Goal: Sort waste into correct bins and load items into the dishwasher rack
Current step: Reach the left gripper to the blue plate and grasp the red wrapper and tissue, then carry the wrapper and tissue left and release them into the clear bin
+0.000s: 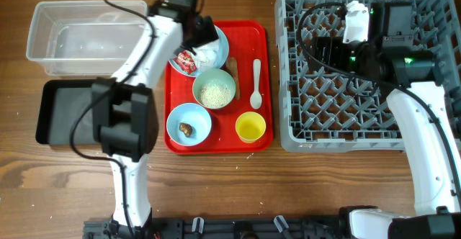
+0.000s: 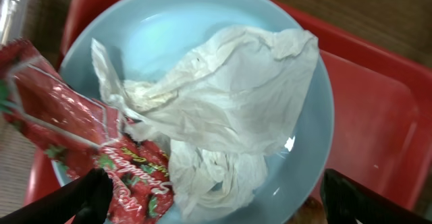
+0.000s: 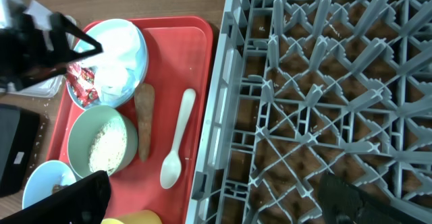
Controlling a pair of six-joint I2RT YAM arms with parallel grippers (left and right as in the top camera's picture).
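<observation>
We have sorted nothing yet: left claw [image 2: 216, 189] and right claw [image 3: 214, 191] gape wide, napkin [image 2: 223, 96] on plate [image 2: 169, 21], rack [image 1: 317, 109] unloaded.

One mint bowl [image 1: 197, 91], one light-blue bowl [image 1: 176, 120], one plate [image 2: 202, 21], one yellow cup [image 1: 251, 127], one spoon [image 1: 256, 80]. One clear tub [image 1: 72, 41], one black tray [image 1: 61, 116], one rack [image 1: 324, 109].

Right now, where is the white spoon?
In the overhead view, the white spoon lies on the red tray's right side, just above the yellow cup.
</observation>
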